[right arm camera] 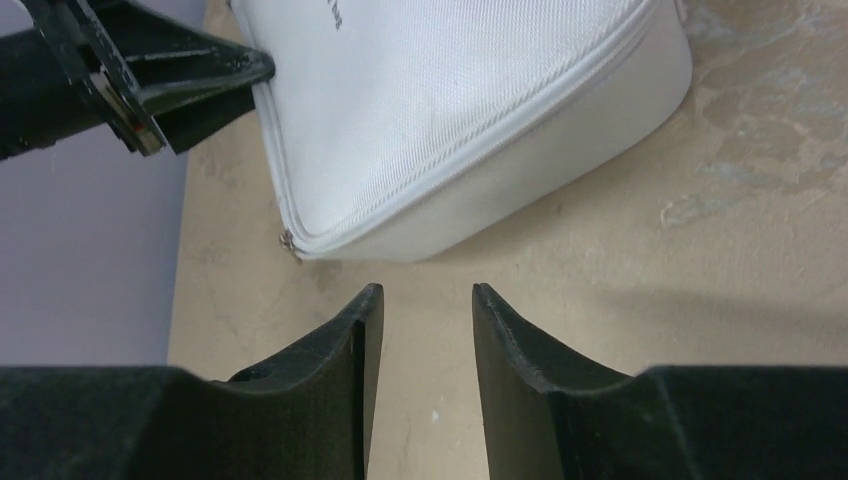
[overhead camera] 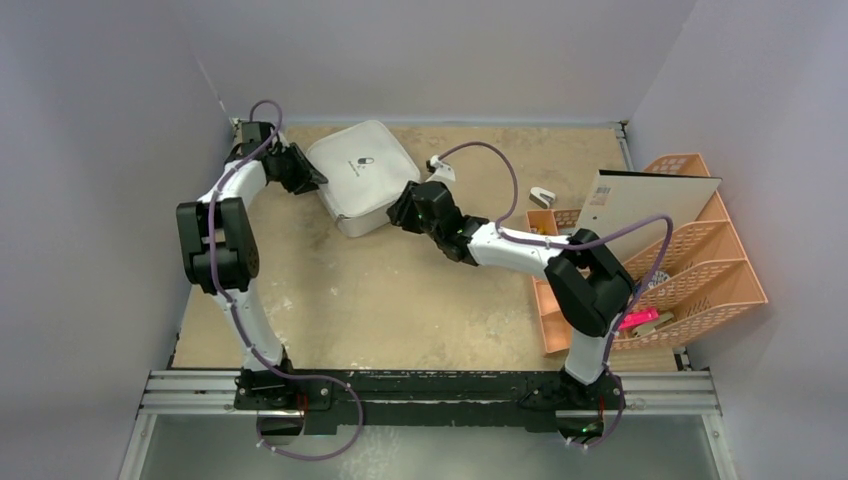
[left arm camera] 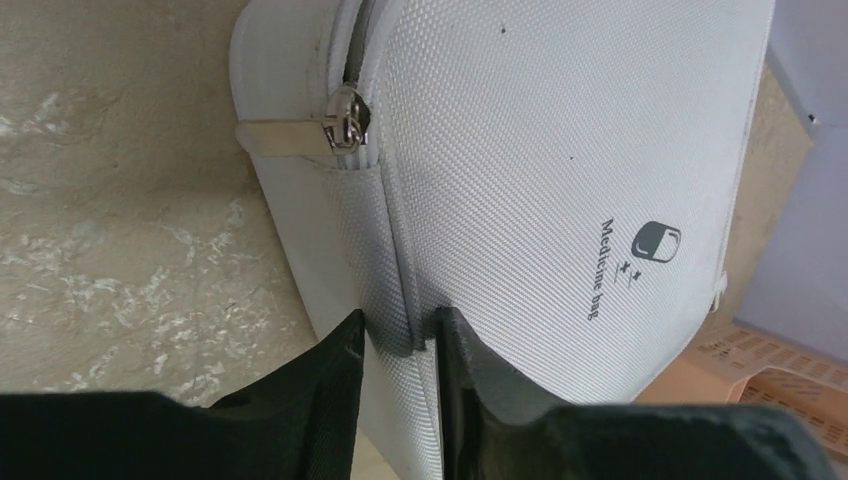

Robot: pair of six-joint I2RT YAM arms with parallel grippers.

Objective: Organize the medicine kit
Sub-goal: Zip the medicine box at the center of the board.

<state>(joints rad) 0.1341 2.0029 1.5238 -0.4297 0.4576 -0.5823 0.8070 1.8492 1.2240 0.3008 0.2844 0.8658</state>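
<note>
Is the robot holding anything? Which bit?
The left gripper seems to pinch the medicine kit by its zipper seam. The right gripper holds nothing.

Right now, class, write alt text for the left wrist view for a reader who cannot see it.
The left end effector pinches the side seam of the white medicine kit, printed "Medicine bag" beside a pill logo. A metal zip pull sits further along the seam, with the beige table behind.

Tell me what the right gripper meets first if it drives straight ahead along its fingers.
Most likely the near corner of the medicine kit, past a strip of bare table ahead of the right gripper; depth is unclear.
</note>
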